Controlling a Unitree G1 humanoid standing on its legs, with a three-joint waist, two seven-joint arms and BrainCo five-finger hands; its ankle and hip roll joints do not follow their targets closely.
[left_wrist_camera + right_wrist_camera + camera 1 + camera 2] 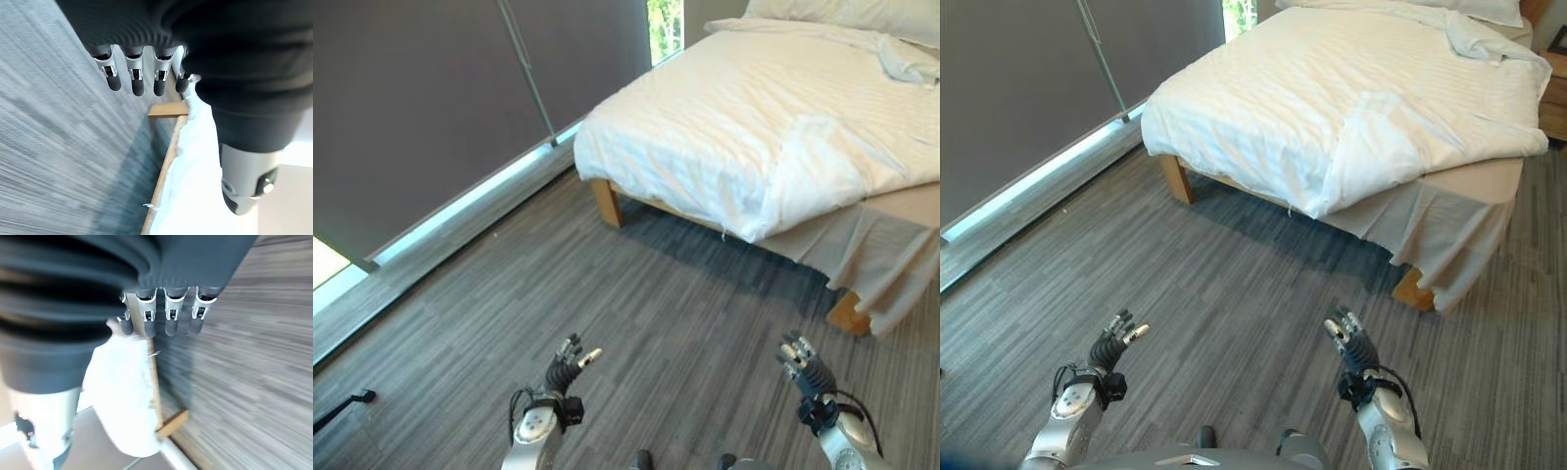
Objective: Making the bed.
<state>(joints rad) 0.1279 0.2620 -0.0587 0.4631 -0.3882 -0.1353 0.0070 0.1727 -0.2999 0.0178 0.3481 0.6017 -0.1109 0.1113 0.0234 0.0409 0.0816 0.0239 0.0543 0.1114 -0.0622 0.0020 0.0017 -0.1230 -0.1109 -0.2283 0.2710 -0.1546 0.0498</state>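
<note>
Ahead on the grey carpet, the bed (1351,108) is standing with its white duvet (773,137) lying rumpled, seemingly folded back. The left robot hand (1114,345) and right robot hand (1351,343) are hovering apart, fingers relaxed, empty.

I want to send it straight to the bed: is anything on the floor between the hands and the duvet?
Nothing visible. Bare grey carpet lies between the left hand, the right hand and the white duvet. Both hands are open and hold nothing.
</note>
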